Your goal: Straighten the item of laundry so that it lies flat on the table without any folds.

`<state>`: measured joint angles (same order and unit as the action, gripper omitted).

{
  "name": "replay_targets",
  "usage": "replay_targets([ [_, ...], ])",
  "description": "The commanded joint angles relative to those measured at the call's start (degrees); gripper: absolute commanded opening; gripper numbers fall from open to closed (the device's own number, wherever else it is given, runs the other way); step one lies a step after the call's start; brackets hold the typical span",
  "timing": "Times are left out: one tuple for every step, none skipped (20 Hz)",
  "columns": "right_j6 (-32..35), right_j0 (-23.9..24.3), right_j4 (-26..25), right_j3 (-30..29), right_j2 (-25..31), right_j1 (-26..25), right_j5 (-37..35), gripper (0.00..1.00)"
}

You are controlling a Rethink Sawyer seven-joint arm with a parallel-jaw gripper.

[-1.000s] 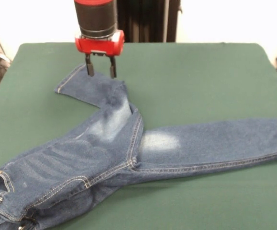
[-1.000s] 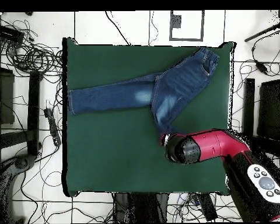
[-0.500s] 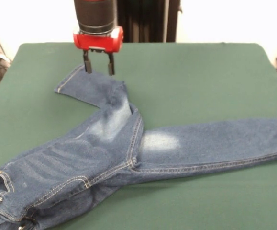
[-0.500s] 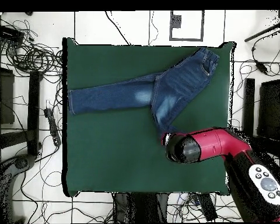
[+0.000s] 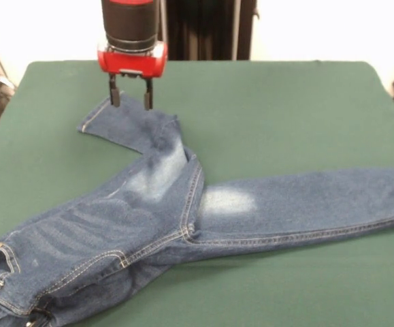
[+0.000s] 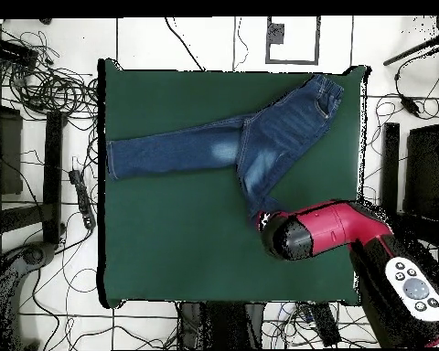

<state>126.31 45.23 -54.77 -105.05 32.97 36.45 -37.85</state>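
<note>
Gripper point(image 5: 129, 100) had shifted toward the cuff of the jeans point(image 5: 156, 218), fingers apart, empty; folded leg unstraightened on table point(image 5: 285, 122); next: descend, pinch cuff.

My gripper point(image 5: 130, 99): dark matt fingers point(image 5: 114, 98) under a glossy red plastic housing. Jeans point(image 5: 156, 218): blue denim cloth, coarse weave, faded whitish at thighs, tan stitching, small brass-coloured button. Table point(image 5: 285, 116): dark green matt cloth cover, felt-like, smooth.
</note>
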Motion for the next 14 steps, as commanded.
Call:
replay_targets([
  [-24.3, -1.5, -4.1, -0.5, 3.1, -4.2, -4.3, 1.00],
  [-24.7, -1.3, -4.4, -0.4, 3.1, -4.4, -4.3, 1.00],
  [-24.9, -1.3, -4.5, 0.0, 3.2, -4.7, -4.6, 1.00],
  [-25.1, -1.3, -4.7, 0.3, 3.2, -5.2, -4.5, 1.00],
  [-25.2, -1.2, -5.0, 0.6, 3.1, -5.6, -4.5, 1.00],
  [-25.3, -1.3, -5.5, 0.9, 3.0, -6.0, -4.3, 1.00],
  [-25.3, -1.4, -6.0, 1.1, 2.9, -6.4, -4.1, 1.00],
  [-25.4, -1.5, -6.4, 1.4, 2.8, -6.8, -3.9, 1.00],
  [-25.4, -1.8, -6.5, 1.8, 2.8, -7.1, -4.0, 1.00],
  [-25.4, -1.9, -6.8, 2.2, 2.6, -7.6, -3.8, 1.00],
  [-25.3, -2.0, -7.0, 2.4, 2.3, -8.0, -3.6, 1.00],
  [-25.0, -2.1, -7.4, 2.9, 2.0, -8.7, -3.3, 1.00],
  [-24.9, -2.3, -7.9, 3.4, 1.6, -9.3, -3.0, 1.00],
  [-24.7, -2.4, -8.3, 3.9, 1.3, -9.8, -2.7, 1.00],
])
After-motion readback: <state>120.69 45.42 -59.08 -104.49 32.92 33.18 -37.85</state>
